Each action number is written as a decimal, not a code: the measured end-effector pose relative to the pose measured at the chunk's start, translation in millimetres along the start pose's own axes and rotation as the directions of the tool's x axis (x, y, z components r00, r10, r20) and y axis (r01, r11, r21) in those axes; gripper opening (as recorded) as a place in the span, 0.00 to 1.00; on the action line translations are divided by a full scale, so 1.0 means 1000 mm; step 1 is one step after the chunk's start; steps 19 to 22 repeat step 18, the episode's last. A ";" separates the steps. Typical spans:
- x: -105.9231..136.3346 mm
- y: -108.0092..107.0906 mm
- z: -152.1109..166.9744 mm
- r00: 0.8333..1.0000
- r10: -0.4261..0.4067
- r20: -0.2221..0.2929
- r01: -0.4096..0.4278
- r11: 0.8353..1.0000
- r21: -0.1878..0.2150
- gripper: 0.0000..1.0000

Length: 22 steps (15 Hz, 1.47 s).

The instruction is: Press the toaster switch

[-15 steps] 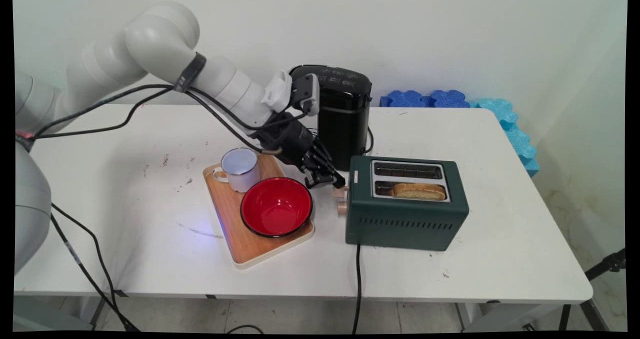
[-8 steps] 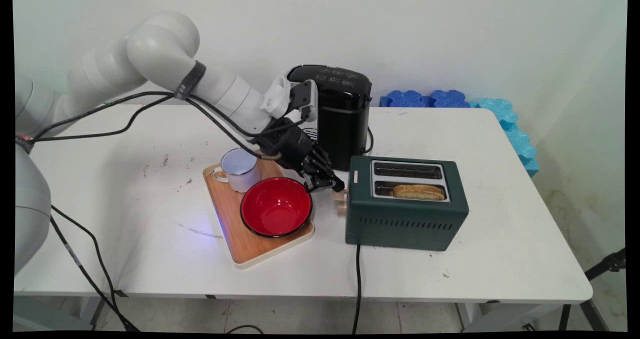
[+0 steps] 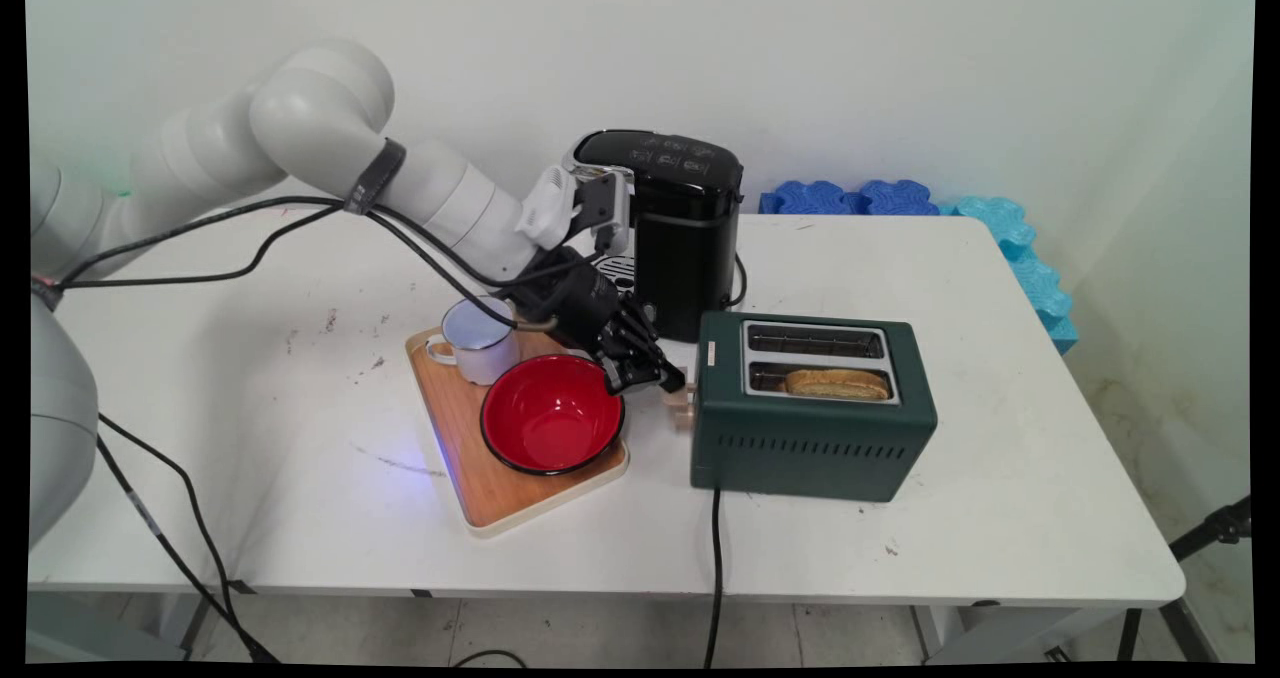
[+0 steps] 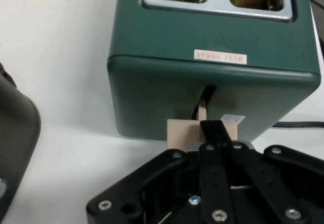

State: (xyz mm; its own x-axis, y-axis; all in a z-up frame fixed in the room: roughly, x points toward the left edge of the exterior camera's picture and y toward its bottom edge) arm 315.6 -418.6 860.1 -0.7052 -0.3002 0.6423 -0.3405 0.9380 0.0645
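Main view: the gripper (image 3: 668, 382) sits at the green toaster's (image 3: 810, 438) lever (image 3: 683, 398) — bread (image 3: 836, 384) in 1 slot — with red bowl (image 3: 552, 416) and mug (image 3: 478, 338) on the tray (image 3: 490, 488), coffee machine (image 3: 686, 228) behind. Hand view: fingers (image 4: 215, 133) seemingly closed, pressing the lever (image 4: 182, 133).

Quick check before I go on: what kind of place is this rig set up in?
Likely a lab bench staged as a breakfast counter: a green toaster with bread in one slot, a black coffee machine, and a wooden tray carrying a mug and red bowl, all on a plain white table against a bare wall.
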 end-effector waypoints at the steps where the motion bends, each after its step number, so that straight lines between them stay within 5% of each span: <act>1: -0.002 0.000 0.000 1.000 -0.001 0.000 0.001 1.000 0.001 0.00; 22: -0.018 0.002 0.003 1.000 -0.014 -0.013 0.014 1.000 0.007 0.00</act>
